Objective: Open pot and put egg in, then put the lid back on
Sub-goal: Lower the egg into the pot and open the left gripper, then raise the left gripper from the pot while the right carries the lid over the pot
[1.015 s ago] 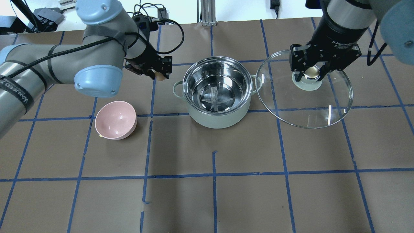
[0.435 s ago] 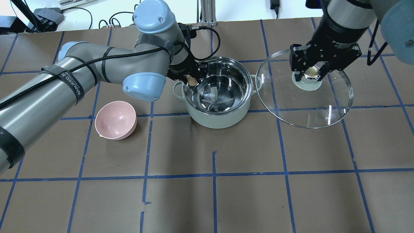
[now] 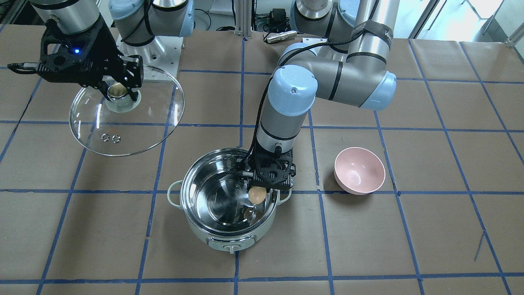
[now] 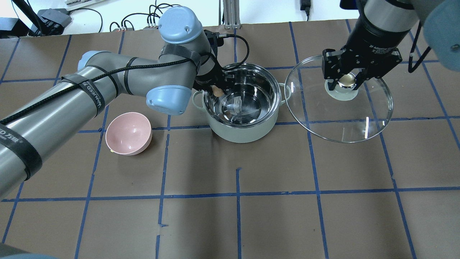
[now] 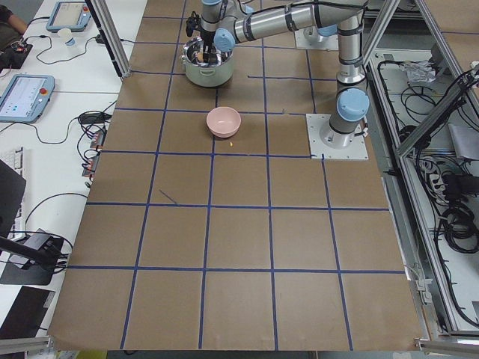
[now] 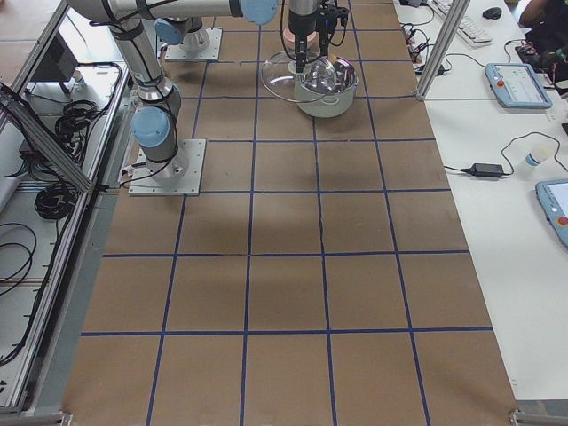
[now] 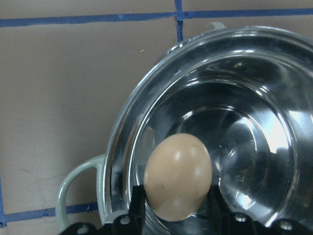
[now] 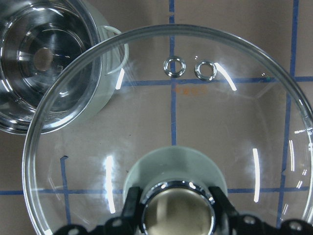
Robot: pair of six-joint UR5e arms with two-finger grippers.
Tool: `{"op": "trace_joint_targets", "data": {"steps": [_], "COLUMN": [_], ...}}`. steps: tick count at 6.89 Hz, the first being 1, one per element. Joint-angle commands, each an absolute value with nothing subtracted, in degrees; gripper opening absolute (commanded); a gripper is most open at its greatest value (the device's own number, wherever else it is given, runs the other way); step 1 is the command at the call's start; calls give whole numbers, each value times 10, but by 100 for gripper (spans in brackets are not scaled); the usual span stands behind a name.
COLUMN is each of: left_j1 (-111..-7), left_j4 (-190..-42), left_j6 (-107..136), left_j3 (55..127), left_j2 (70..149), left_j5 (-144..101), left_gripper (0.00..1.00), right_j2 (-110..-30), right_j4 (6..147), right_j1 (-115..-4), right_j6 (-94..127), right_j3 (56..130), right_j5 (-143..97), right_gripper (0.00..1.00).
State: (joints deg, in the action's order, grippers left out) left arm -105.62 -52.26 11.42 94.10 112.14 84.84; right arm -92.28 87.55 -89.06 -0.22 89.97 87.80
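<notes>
The pot (image 4: 248, 131), steel-lined with a mint-green outside, stands open in mid-table; it also shows in the front view (image 3: 213, 239). My left gripper (image 4: 216, 90) is shut on the tan egg (image 3: 257, 195) and holds it just inside the pot's rim on the robot's left side; the left wrist view shows the egg (image 7: 178, 177) over the steel bowl of the pot (image 7: 274, 88). My right gripper (image 4: 346, 81) is shut on the knob of the glass lid (image 4: 341, 122) and holds it in the air to the right of the pot; the lid also shows in the front view (image 3: 151, 123) and the right wrist view (image 8: 234, 132).
A pink bowl (image 4: 128, 133) stands on the table left of the pot, near the left arm's elbow; it also shows in the front view (image 3: 359, 171). Brown paper with blue tape lines (image 4: 237, 194) covers the table.
My left arm has swung right with the egg, from beside the pot to over its inner left rim. The right gripper and the lid have not moved.
</notes>
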Motion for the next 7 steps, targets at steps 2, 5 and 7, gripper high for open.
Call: {"op": "trace_joint_targets", "data": {"steps": [2, 5, 7], "left_j1": [-1059, -967, -884], "left_j4": [-516, -584, -734], "left_j6": [109, 85, 65], "left_j3": [933, 929, 925], "left_j2": [1110, 1031, 948], "left_j5": [852, 868, 867], "left_gripper": [91, 100, 100], "right_j2": [-922, -866, -780], "right_j4": [875, 880, 890], "right_j1": [-890, -906, -1003], "right_j6": [-4, 9, 87], "right_j3": [899, 832, 757], "right_j5": [878, 875, 869], "right_gripper": [4, 4, 4]}}
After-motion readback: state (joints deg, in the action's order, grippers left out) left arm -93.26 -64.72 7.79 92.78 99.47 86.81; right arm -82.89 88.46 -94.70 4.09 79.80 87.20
